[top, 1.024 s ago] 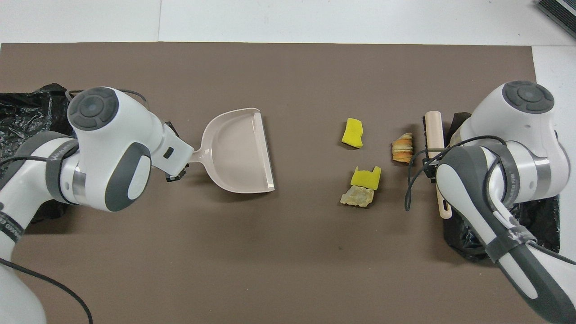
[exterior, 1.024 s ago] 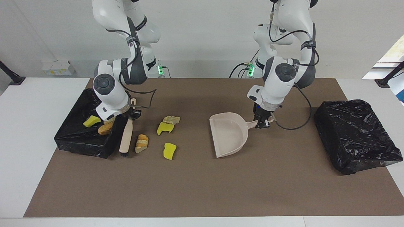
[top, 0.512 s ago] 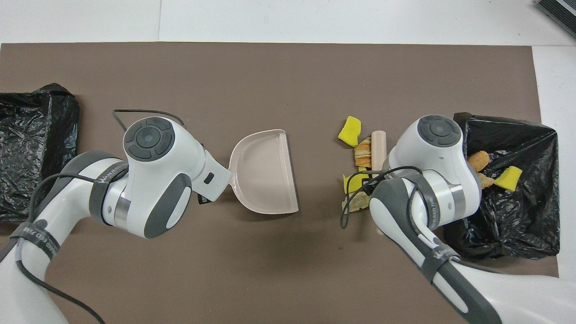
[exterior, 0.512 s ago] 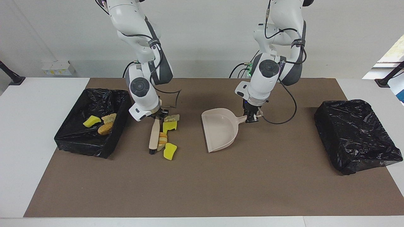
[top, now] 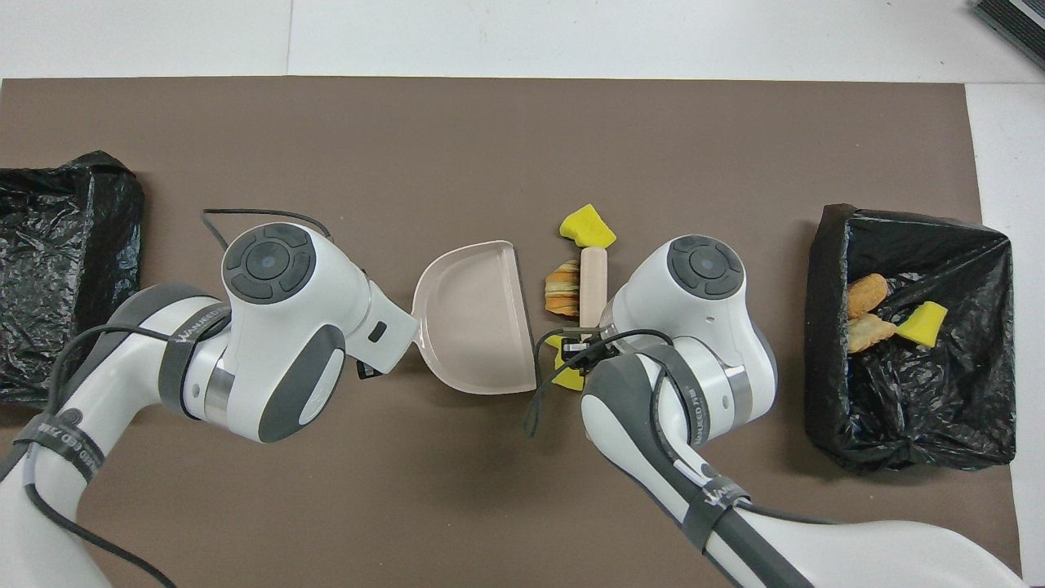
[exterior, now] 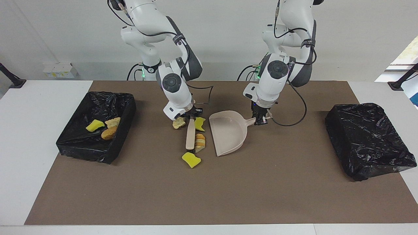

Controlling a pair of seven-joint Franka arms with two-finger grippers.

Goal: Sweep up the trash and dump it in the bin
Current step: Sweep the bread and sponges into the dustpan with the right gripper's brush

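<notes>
My right gripper (exterior: 191, 117) is shut on the wooden brush (exterior: 190, 134), which points away from the robots, bristles down on the mat. My left gripper (exterior: 261, 121) is shut on the handle of the beige dustpan (exterior: 228, 132), whose mouth faces the brush. Between brush and pan lie an orange bread-like lump (exterior: 200, 142) and a yellow chunk (exterior: 199, 124). A beige lump (exterior: 178, 123) sits on the brush's bin side. Another yellow chunk (exterior: 191, 160) lies just farther out than the bristles. In the overhead view the brush (top: 593, 282) and dustpan (top: 478, 327) show between the wrists.
An open black-lined bin (exterior: 121, 143) at the right arm's end of the table holds a yellow chunk (exterior: 95, 125), a beige piece (exterior: 113, 122) and an orange lump (exterior: 108, 133). A second black-bagged bin (exterior: 369, 140) stands at the left arm's end. A brown mat (exterior: 209, 195) covers the table.
My right arm has swept the brush from beside the bin toward the dustpan, pushing the loose trash along. The left arm brought the dustpan toward the middle, then held it.
</notes>
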